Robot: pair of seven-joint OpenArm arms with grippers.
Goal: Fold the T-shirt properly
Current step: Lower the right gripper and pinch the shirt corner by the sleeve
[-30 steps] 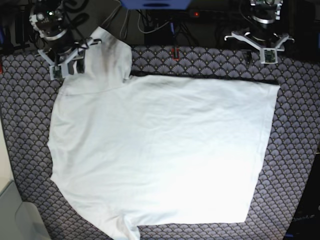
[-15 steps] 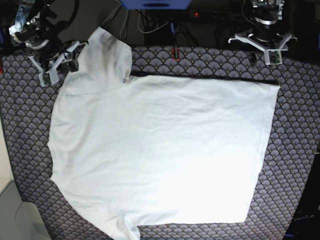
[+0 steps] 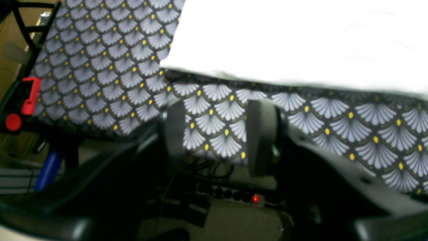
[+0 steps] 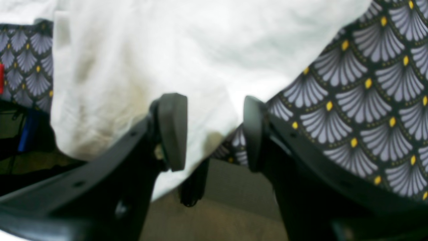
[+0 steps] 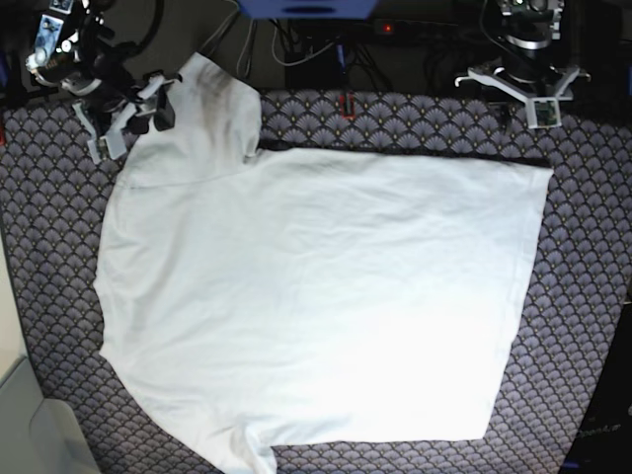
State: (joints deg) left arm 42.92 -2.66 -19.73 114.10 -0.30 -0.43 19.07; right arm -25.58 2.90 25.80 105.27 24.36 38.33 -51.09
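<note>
Base view first: the T-shirt [image 5: 316, 296] is spread flat over most of the patterned tablecloth [image 5: 592, 296], one sleeve poking up at the far left corner, another at the near edge. The right gripper [image 5: 126, 120] sits at that far left sleeve, right at the cloth's edge, jaws apart. The left gripper [image 5: 523, 91] hangs at the far right, past the shirt's far edge and clear of it, jaws spread.

Left wrist view: both fingers [image 3: 262, 134] stand apart with only the fan-pattern tablecloth [image 3: 100, 67] between them, nothing held. The T-shirt [image 3: 301, 40] lies further out, its corner well ahead of the left gripper [image 3: 219, 137].

Right wrist view: the right gripper [image 4: 214, 134] is open with a clear gap. The white T-shirt [image 4: 187, 50] fills the space behind it and lies below the open fingers [image 4: 172, 130]; the pads aren't pinching it. Tablecloth [image 4: 367, 100] shows off to the right.
</note>
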